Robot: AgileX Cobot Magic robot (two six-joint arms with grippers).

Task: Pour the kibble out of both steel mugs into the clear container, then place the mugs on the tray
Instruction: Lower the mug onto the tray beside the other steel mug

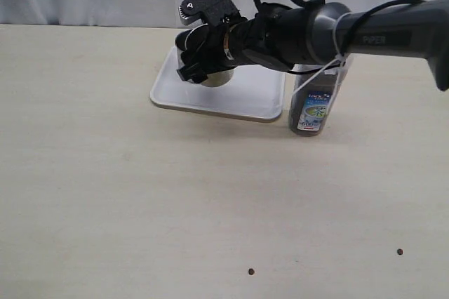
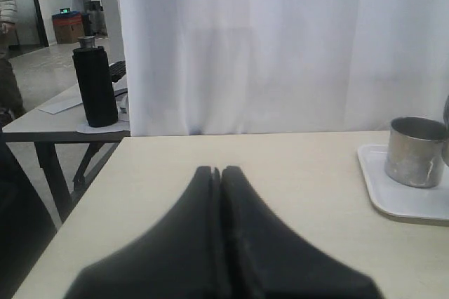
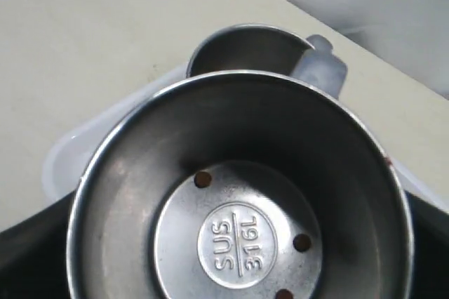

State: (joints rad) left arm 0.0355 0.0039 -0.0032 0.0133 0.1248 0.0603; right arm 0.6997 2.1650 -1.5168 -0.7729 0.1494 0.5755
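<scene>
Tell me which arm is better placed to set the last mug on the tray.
Right. The right pincer holds the mug over the tray, beside the other mug. The left pincer is shut, empty, away from the tray.

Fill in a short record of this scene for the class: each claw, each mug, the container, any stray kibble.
Right claw: gripping held mug over the tray
Inside it: three kibble pellets left
Second mug: upright on tray
Clear container: upright beside tray
Left claw: shut, empty
Table: two stray pellets
</scene>
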